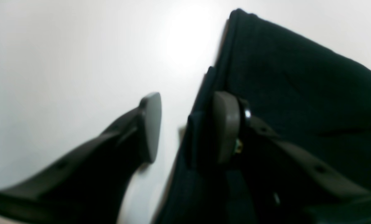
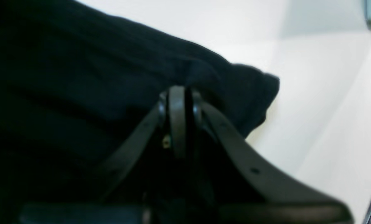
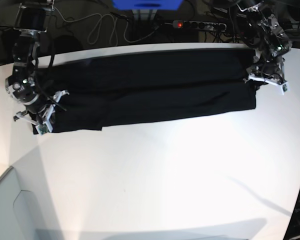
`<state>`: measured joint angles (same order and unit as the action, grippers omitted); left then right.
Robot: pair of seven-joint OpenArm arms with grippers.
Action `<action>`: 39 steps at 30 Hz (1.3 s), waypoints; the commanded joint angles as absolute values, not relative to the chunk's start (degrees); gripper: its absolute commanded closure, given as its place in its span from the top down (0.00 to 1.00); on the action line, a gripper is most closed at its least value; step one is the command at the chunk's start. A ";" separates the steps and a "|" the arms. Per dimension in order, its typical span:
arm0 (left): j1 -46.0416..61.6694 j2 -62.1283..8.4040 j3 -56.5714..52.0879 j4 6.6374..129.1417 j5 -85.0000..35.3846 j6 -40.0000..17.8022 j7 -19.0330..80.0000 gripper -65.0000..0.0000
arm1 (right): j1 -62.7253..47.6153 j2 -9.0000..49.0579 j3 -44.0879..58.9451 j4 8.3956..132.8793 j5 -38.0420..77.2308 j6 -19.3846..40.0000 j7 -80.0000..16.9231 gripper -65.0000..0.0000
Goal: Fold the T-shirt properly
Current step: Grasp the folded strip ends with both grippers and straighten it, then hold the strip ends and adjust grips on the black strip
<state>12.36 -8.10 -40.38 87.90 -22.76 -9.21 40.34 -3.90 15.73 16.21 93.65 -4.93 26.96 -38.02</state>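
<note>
The black T-shirt lies plain side up as a long folded band across the far part of the white table. My left gripper is at the band's right end. In the left wrist view it is open, with one finger over the cloth and the other over bare table beside the folded edge. My right gripper is at the band's left end. In the right wrist view it is shut on a bunched edge of the T-shirt. No print shows.
A power strip with a red light, cables and a blue object lie behind the table's far edge. A grey panel stands at the near left corner.
</note>
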 commanded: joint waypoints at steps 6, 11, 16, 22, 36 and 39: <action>12.18 -8.75 -40.66 88.48 -22.81 -9.01 40.40 0.40 | -9.89 16.48 17.63 102.81 -4.62 27.82 -36.97 0.00; 12.09 -8.75 -40.66 88.40 -22.81 -9.01 40.40 0.40 | -14.55 13.67 23.43 109.93 -4.62 28.09 -37.14 0.00; 12.00 -8.66 -40.66 88.40 -22.81 -9.01 40.40 0.40 | -20.44 12.00 24.57 115.56 -4.70 28.09 -36.70 0.00; 12.00 -8.57 -40.66 88.40 -22.81 -9.01 40.40 0.40 | -22.02 11.82 24.57 114.42 -4.97 28.09 -36.62 0.00; 12.35 -8.84 -40.66 88.40 -22.81 -9.01 40.40 0.40 | -16.04 15.25 24.66 101.67 -5.05 28.09 -37.05 0.01; 12.35 -8.84 -40.66 88.40 -22.81 -9.01 40.40 0.40 | -16.66 15.16 24.66 101.49 -5.05 28.09 -37.05 0.10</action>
